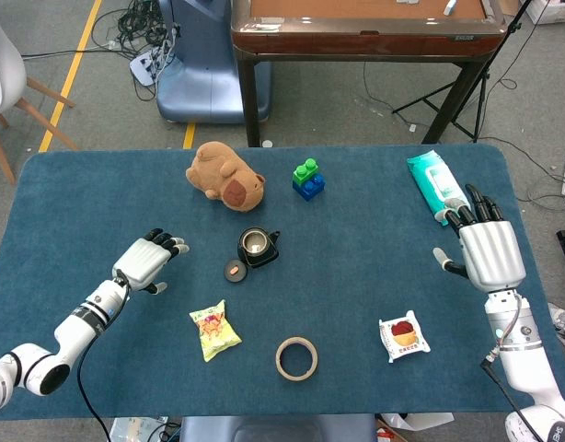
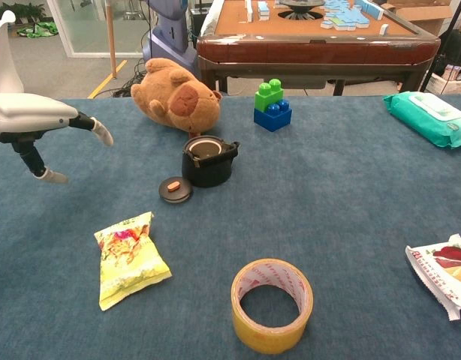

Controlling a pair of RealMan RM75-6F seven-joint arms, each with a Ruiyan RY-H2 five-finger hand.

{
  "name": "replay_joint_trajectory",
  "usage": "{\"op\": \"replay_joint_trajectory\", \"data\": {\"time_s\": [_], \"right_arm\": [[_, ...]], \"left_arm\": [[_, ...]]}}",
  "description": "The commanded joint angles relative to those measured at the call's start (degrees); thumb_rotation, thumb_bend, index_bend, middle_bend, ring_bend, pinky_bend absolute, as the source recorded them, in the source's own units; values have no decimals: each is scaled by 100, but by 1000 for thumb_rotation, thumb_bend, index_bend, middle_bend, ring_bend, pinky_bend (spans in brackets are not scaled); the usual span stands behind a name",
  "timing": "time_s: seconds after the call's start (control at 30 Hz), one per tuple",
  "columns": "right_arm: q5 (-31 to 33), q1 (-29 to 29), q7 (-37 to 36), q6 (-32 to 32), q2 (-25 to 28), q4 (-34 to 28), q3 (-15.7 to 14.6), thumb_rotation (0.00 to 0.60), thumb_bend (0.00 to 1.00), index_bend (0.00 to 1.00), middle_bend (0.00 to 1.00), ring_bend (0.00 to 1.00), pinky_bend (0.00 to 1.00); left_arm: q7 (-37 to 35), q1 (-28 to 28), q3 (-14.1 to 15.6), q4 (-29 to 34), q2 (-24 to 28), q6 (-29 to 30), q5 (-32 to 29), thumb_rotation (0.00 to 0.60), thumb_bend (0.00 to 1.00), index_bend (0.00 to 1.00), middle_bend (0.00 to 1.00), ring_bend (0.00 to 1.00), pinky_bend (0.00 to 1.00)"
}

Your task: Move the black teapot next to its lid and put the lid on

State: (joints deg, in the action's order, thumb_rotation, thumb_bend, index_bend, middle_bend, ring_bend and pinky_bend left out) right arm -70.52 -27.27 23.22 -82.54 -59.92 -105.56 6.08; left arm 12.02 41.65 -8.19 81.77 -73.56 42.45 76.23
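Felt-like blue cloth covers the tabletop point(image 1: 356, 276), its nap showing a fine, even grain in the chest view. Near the middle stands the black teapot point(image 1: 257, 247), a small squat round pot with a short spout and a wide mouth that is uncovered, showing a pale metallic rim inside. Its lid point(image 1: 234, 270), a flat dark disc with a small orange-brown knob, lies on the cloth just beside the pot on its near-left side; I cannot tell whether the two touch. The left hand point(image 1: 146, 262), smooth white shell with dark fingers tipped pale, hovers above the cloth to the left of the lid, fingers spread and holding nothing. The right hand point(image 1: 485, 250) sits at the far right edge, back plate ribbed and glossy, fingers extended upward and apart, also empty. Behind the teapot rests a plush brown toy point(image 1: 224, 177), rounded and fuzzy, and to its right a stack of blue and green plastic bricks point(image 1: 307, 179) with studded tops. A teal soft pack of wipes point(image 1: 433, 180) lies just beyond the right hand. Toward the near edge sit a crinkled yellow-green snack packet point(image 1: 213, 330), a ring of tan translucent tape point(image 1: 296, 358) lying flat, and a white wrapper with a red picture point(image 1: 404, 336).
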Motion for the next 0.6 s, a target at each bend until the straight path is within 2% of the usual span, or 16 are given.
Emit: {"op": "replay_joint_trajectory", "data": {"time_s": [0.03,0.17,0.27,0.43,0.53,0.6], "right_arm": [[-23,53,-3,-3,20,9,32,600,200,357,263,70,164],[-43,134,-30,3,55,7,81,600,200,357,263,70,164],[-61,195,-75,16,70,21,120,600,201,357,262,70,164],[-66,279,-138,54,90,66,164,600,200,357,263,70,164],[-77,328,-187,65,97,97,195,600,201,357,263,70,164],[-84,360,-208,78,105,116,210,600,201,357,263,70,164]], "left_arm": [[583,160,-81,-98,-345,6,-589,600,214,241,175,117,70],[746,288,-118,-101,-497,-65,-936,600,214,285,174,118,70],[684,441,-75,-77,-494,-337,-1021,600,213,307,174,116,71],[635,644,61,-41,-450,-692,-1013,600,214,270,132,28,71],[643,742,130,-26,-445,-820,-1063,600,213,260,128,24,71],[660,789,169,-6,-429,-851,-1113,600,214,247,159,55,70]]}}
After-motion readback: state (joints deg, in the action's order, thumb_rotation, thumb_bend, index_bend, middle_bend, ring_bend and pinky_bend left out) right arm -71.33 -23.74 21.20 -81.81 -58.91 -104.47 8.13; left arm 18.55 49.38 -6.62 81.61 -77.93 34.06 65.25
